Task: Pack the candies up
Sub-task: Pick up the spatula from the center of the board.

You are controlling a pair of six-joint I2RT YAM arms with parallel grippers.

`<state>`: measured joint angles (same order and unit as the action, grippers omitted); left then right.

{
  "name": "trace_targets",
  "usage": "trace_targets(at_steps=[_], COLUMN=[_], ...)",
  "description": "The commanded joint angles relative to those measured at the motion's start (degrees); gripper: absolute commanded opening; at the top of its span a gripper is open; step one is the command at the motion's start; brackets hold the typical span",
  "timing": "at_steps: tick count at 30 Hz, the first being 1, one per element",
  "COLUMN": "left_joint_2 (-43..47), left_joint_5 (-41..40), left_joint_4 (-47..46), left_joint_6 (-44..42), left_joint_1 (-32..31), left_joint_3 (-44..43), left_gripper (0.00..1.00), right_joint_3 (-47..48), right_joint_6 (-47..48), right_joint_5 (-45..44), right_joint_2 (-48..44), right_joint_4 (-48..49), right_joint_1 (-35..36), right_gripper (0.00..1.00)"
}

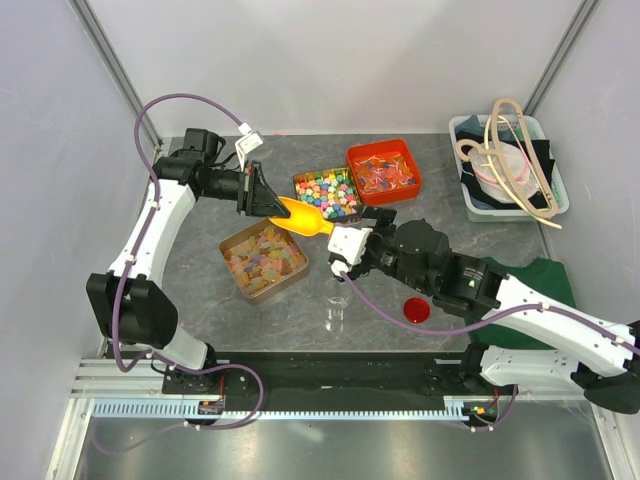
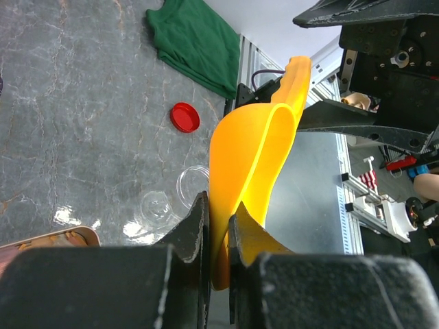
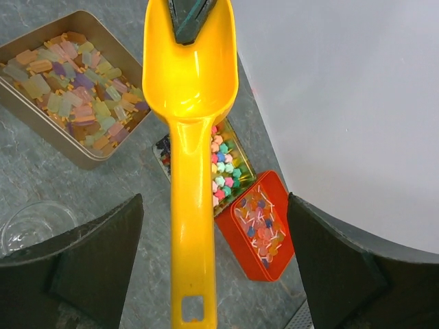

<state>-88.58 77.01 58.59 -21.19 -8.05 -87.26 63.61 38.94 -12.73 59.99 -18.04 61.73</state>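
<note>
The pale pastel candies [image 1: 263, 257] fill a metal tin [image 3: 48, 135] left of centre; they also show in the right wrist view [image 3: 72, 86]. My left gripper [image 1: 258, 190] is shut on the bowl rim of an empty yellow scoop [image 1: 300, 214], held in the air above the tins. In the left wrist view my gripper [image 2: 218, 226] pinches the scoop [image 2: 254, 151]. My right gripper [image 1: 345, 250] is open at the handle end. In the right wrist view the scoop's handle [image 3: 191, 226] lies between the wide-apart fingers [image 3: 96, 250] without touching them.
A tin of bright multicoloured candies [image 1: 328, 192] and a red box of red-orange and blue candies [image 1: 384, 172] stand behind the scoop. A clear cup [image 1: 337, 308] and a red lid [image 1: 414, 310] lie near the front. A green cloth [image 1: 530, 275] and a white bin [image 1: 505, 195] are at the right.
</note>
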Motion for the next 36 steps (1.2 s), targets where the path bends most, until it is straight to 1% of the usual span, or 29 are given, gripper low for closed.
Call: trace_targets(at_steps=[1, 7, 10, 12, 18, 19, 21, 27, 30, 31, 34, 36], left_joint_2=[0.4, 0.6, 0.4, 0.3, 0.2, 0.2, 0.2, 0.0, -0.2, -0.3, -0.5, -0.8], left_joint_5=[3.4, 3.8, 3.8, 3.8, 4.1, 4.1, 4.3, 4.3, 4.3, 4.3, 4.1, 4.0], left_joint_4=[2.1, 2.8, 3.0, 3.2, 3.7, 3.7, 3.8, 4.0, 4.0, 4.0, 4.0, 4.1], left_joint_6=[-3.3, -4.2, -4.4, -4.6, -5.1, -5.2, -5.3, -5.4, -5.4, -5.4, -5.4, -5.3], left_joint_1=[0.2, 0.2, 0.2, 0.2, 0.2, 0.2, 0.2, 0.2, 0.2, 0.2, 0.3, 0.3], left_joint_3=[-2.4, -2.8, -3.0, -3.0, -3.4, -3.4, -3.4, -3.7, -3.9, -3.9, -3.9, -4.0], left_gripper=[0.02, 0.02, 0.02, 0.02, 0.02, 0.02, 0.02, 0.02, 0.02, 0.02, 0.02, 0.02], right_joint_3=[-1.3, -3.0, -3.3, -3.4, -3.6, -3.6, -3.5, -3.8, -4.3, -4.5, -5.1, -5.1], right_joint_6=[0.1, -0.5, -1.0, -0.9, -1.4, -1.6, -1.8, -2.3, -2.3, -2.1, -2.1, -2.1], right_joint_5=[0.4, 1.9, 2.6, 2.9, 3.7, 3.9, 4.0, 4.1, 4.4, 4.4, 3.9, 3.6], right_joint_2=[0.7, 1.2, 1.5, 2.0, 2.8, 2.9, 3.1, 2.9, 2.9, 2.9, 3.0, 2.9], right_joint_4=[5.1, 6.7, 7.1, 7.3, 8.2, 8.2, 8.2, 8.1, 8.2, 8.2, 8.7, 8.8], right_joint_1=[-0.9, -2.8, -3.3, -3.5, -4.0, -4.1, -4.1, -4.1, -4.2, -4.2, -4.1, -4.1], right_gripper=[0.91, 0.86, 0.8, 0.77, 0.74, 0.67, 0.6, 0.6, 0.51, 0.42, 0.29, 0.24])
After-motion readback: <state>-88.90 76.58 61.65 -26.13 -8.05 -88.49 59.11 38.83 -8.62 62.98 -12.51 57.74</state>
